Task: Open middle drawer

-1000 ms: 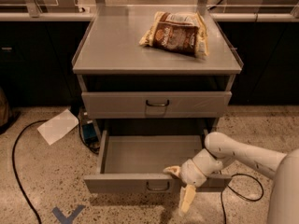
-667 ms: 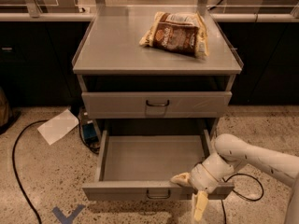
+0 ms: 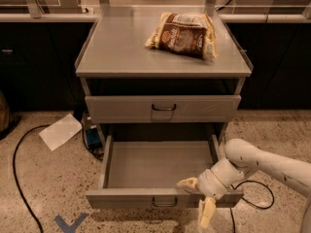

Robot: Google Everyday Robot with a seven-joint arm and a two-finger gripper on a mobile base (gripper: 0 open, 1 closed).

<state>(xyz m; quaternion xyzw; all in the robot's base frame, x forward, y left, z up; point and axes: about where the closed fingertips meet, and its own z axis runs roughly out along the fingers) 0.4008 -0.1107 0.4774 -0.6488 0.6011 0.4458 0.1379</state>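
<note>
The middle drawer (image 3: 160,166) stands pulled out, showing a shallow, bare grey tray. Its low front panel (image 3: 121,198) carries a small dark wire handle (image 3: 165,202) at centre. My gripper (image 3: 197,198) is at the front panel, just right of the handle, on a white arm (image 3: 262,164) that comes in from the right. It is open. One cream finger (image 3: 187,183) lies over the panel's top edge. The other finger (image 3: 206,213) hangs down in front of the panel.
The upper drawer (image 3: 163,108) is shut above it. A brown snack bag (image 3: 182,34) lies on the cabinet top (image 3: 116,52). A white sheet (image 3: 60,131), a blue object (image 3: 92,137) and a black cable (image 3: 19,178) lie on the floor at left. Another cable (image 3: 257,198) lies at right.
The middle drawer has slid further out toward the camera. My gripper has moved with its front panel, toward the camera.
</note>
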